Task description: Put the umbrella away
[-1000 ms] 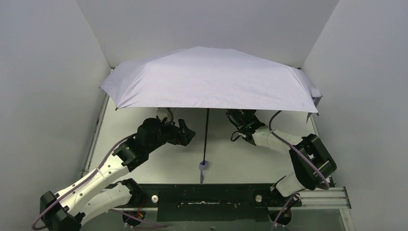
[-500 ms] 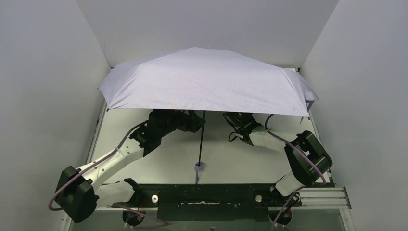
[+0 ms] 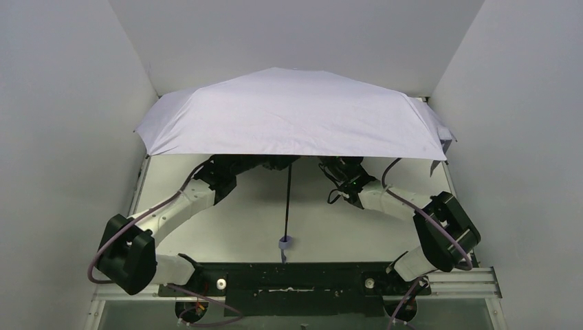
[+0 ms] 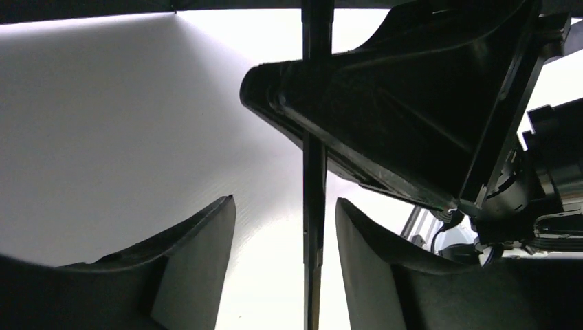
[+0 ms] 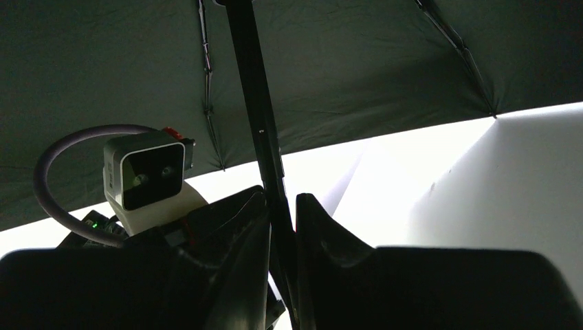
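Directly ahead of the arm bases, the handle (image 3: 285,242) of the umbrella (image 3: 289,124) sits low over the table (image 3: 240,227), and the black shaft (image 3: 288,199) runs from it up to the canopy. Under the canopy's near edge, the left gripper (image 4: 285,201) straddles the shaft, released, with a gap on each side. The right gripper (image 5: 282,196) is clenched on the shaft, both fingers pressed against it. Beyond, the open lavender canopy (image 3: 344,117) spans the table's far half, dark lining facing down.
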Controlling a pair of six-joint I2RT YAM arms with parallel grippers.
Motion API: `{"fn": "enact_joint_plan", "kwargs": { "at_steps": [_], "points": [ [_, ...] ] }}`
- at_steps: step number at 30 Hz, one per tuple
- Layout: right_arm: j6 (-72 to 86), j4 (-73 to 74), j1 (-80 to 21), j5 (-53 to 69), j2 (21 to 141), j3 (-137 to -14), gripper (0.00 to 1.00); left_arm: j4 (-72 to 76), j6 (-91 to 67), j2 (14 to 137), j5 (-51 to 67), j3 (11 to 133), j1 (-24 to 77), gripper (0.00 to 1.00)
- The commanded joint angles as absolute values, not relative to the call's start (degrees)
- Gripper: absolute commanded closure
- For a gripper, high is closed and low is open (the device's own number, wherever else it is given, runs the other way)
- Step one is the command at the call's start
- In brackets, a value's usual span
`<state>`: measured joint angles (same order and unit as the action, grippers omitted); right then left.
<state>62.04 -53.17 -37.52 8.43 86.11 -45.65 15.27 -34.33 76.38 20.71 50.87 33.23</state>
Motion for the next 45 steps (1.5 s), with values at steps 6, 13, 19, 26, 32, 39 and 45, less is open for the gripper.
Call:
{"fn": "enact_joint_plan", "kwargs": {
  "at_steps": [6, 13, 19, 26, 32, 39, 45],
  "points": [
    [62.8, -51.2, -38.1, 9.6, 81.9, -47.9, 0.99, 18.7, -34.2, 78.3, 24.7, 58.0, 32.7, 0.74],
    [56.3, -40.6, -38.1, 7.9, 77.0, -48.4, 0.86, 9.2, -29.1, 77.9, 24.1, 62.9, 32.7, 0.97],
    [50.6, -32.1, -38.1, 4.7, 72.1, -48.7, 0.53, 0.6, -24.1, 77.4, 21.6, 67.6, 32.7, 1.0],
    [45.3, -26.7, -38.1, -3.4, 67.2, -46.2, 0.29, -7.3, -17.8, 77.4, 14.8, 71.8, 34.3, 1.0],
    [43.4, -32.2, -38.1, -5.7, 68.3, -46.8, 0.21, -5.4, -17.2, 77.1, 13.4, 69.3, 36.1, 1.0],
    [40.8, -33.5, -38.1, -3.2, 72.3, -52.9, 0.21, -5.0, -17.4, 76.7, 14.6, 68.4, 36.1, 1.0],
    [41.8, -32.9, -37.7, -3.1, 74.8, -57.6, 0.22, -5.3, -17.0, 76.2, 14.9, 68.3, 36.0, 1.0]
  ]
}}
